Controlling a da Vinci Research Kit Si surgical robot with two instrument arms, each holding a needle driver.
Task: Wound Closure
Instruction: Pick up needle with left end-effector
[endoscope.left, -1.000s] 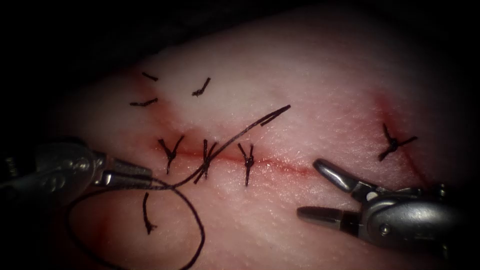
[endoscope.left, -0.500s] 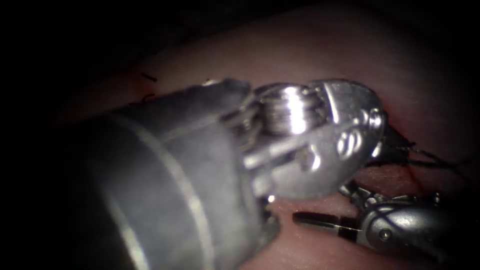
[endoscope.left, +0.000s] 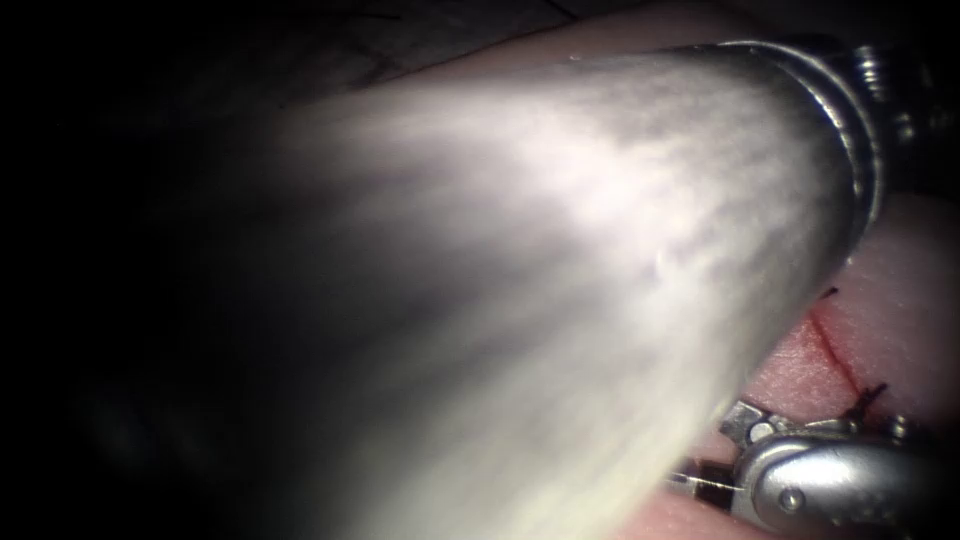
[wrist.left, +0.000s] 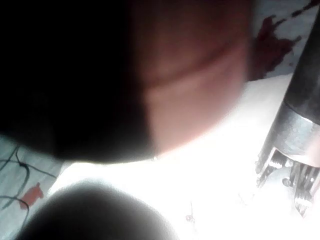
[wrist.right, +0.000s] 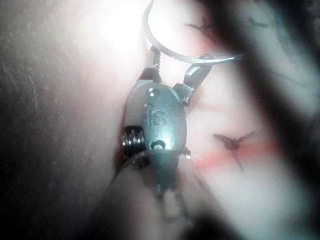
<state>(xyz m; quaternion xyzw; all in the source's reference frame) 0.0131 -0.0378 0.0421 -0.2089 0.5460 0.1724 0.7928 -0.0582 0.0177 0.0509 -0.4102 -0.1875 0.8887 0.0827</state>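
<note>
Beyond the lit patch all falls into darkness. A pale cloth (wrist.left: 20, 165) with dark lines and a red mark seems to lie underneath.

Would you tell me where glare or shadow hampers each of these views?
Endoscope view: the brightly lit left arm's shaft covers most of the tissue; what it holds cannot be told. Left wrist view: strong glare on the tissue, dark shadow beside it. Right wrist view: glare behind the needle, which lies across the open tips of the right arm's hand.
</note>
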